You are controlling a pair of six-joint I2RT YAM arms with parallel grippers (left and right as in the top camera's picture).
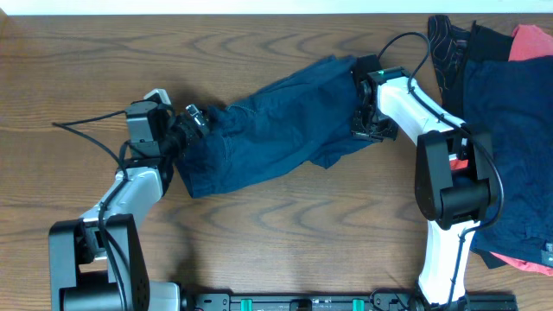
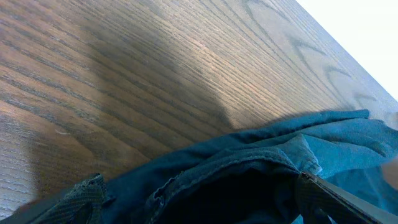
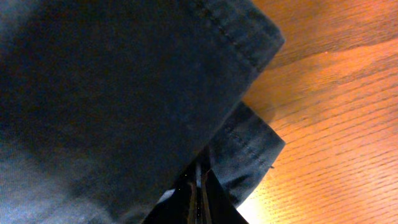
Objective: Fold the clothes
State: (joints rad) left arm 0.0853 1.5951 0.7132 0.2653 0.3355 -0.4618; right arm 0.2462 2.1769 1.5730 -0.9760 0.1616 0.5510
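while the right gripper [image 1: 365, 123] pinches a leg hem of the navy shorts [image 1: 268, 130] lying folded lengthwise across the wooden table [image 1: 276, 233], the left gripper [image 1: 195, 116] gapes wide at the waistband, gripping nothing; the pile of garments [image 1: 510, 147] waits untouched.

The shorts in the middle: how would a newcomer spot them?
On the wooden table, look between the left gripper and the right gripper. The dark navy shorts lie stretched out alone there. Unlike the heaped pile at the right edge, they are one plain garment.
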